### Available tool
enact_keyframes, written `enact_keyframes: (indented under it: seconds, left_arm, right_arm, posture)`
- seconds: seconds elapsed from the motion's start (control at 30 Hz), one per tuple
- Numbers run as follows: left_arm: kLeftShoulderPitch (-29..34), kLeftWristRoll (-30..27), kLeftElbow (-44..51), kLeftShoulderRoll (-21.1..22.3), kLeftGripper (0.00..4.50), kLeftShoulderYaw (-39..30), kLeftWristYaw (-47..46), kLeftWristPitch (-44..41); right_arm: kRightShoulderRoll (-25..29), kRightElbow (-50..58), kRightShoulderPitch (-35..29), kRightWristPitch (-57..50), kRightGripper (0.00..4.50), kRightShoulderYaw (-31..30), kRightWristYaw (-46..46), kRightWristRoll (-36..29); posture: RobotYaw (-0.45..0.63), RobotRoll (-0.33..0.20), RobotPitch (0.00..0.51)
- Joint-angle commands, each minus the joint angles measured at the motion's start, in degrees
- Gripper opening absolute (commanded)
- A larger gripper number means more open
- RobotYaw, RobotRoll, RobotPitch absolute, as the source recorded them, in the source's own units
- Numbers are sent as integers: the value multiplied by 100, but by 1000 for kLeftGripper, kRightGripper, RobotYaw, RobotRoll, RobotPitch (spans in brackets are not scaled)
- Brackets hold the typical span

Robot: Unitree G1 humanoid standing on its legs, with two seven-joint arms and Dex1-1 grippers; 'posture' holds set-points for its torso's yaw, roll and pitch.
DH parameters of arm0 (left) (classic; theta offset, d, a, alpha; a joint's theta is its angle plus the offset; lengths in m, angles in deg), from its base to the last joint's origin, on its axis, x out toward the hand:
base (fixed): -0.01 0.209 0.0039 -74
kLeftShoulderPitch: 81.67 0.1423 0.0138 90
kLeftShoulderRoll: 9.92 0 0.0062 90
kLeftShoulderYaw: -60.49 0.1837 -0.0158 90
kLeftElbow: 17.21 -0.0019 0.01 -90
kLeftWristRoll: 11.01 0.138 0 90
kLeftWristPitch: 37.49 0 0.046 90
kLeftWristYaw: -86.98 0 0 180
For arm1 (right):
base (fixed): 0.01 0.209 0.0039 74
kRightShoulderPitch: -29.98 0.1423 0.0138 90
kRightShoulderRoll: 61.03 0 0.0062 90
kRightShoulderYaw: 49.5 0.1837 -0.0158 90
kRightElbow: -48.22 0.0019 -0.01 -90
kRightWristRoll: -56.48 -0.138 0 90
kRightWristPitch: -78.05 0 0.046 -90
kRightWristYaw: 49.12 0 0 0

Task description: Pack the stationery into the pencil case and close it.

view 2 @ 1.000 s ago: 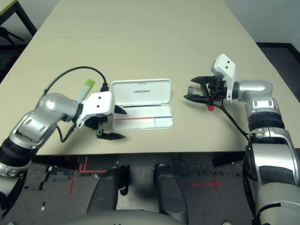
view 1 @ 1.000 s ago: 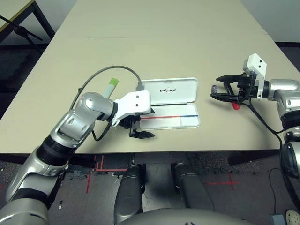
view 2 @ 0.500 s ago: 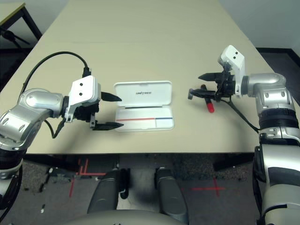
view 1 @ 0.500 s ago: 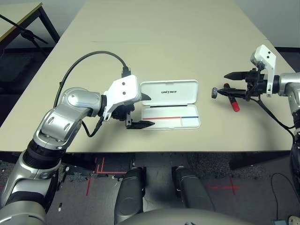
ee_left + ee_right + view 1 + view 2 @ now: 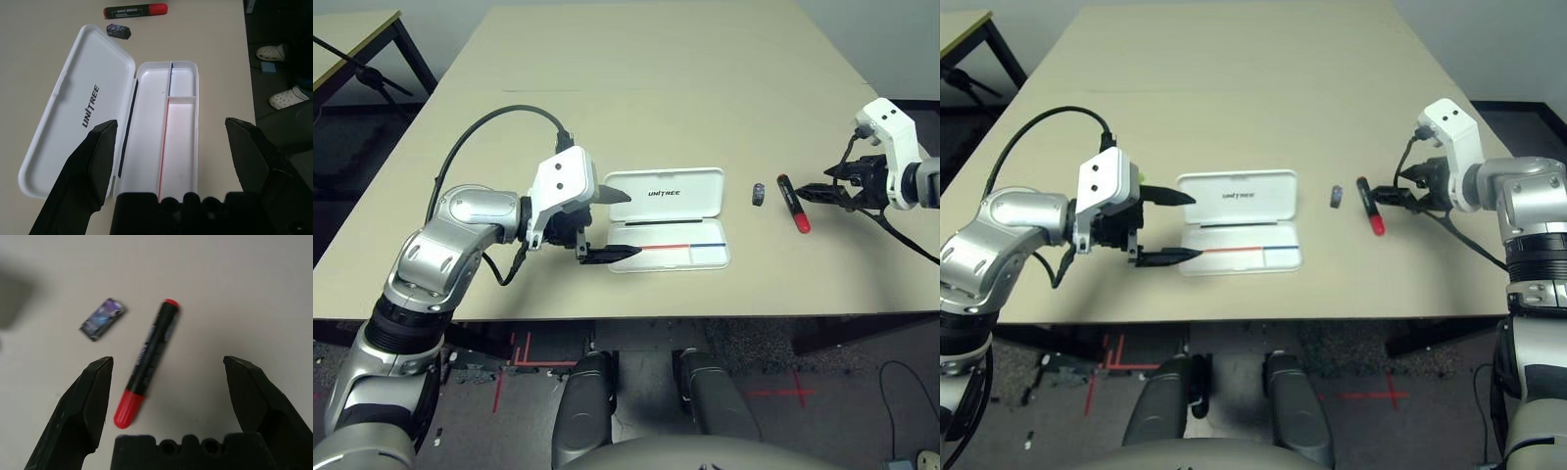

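one open pencil case [image 5: 668, 245] lies between two empty, spread grippers, left [image 5: 171, 122] and right [image 5: 168, 357]; one marker [image 5: 149, 355] and one small dark cylinder [image 5: 102, 319] rest on one table [image 5: 685, 117].

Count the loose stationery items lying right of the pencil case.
2: the small dark cylinder, nearer the case, and the black-and-red marker, beside the right gripper.

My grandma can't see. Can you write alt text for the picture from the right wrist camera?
A black marker with a red cap lies on a pale table, beside a small dark cylinder with purple patches. The robot's black right gripper is open, its two fingers wide apart, holding nothing.
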Motion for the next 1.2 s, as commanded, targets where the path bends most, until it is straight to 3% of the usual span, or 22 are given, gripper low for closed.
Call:
enact_keyframes:
  seconds: [0.03,0.33,0.93,1.07,1.2]
  left_arm:
    - [49,65,61,33,4436,170,-17,113]
    - [108,62,144,-16,4436,308,-151,138]
    - [124,17,321,16,4436,374,-283,20]
    - [129,1,362,31,4500,366,-306,-24]
    - [126,-2,390,35,4500,358,-321,-65]
  right_arm:
    - [-154,-119,144,-457,4500,-32,-422,34]
    - [-463,-531,202,-672,4500,-96,-746,-44]
    - [-1036,-2018,488,417,4500,-388,-958,190]
    - [-1072,-2191,568,510,3250,-363,-958,223]
    - [-1055,-2263,602,533,1652,-355,-916,245]
  posture:
    - [12,0,158]
    - [29,0,161]
    - [67,0,156]
    - [72,0,154]
    - [75,0,152]
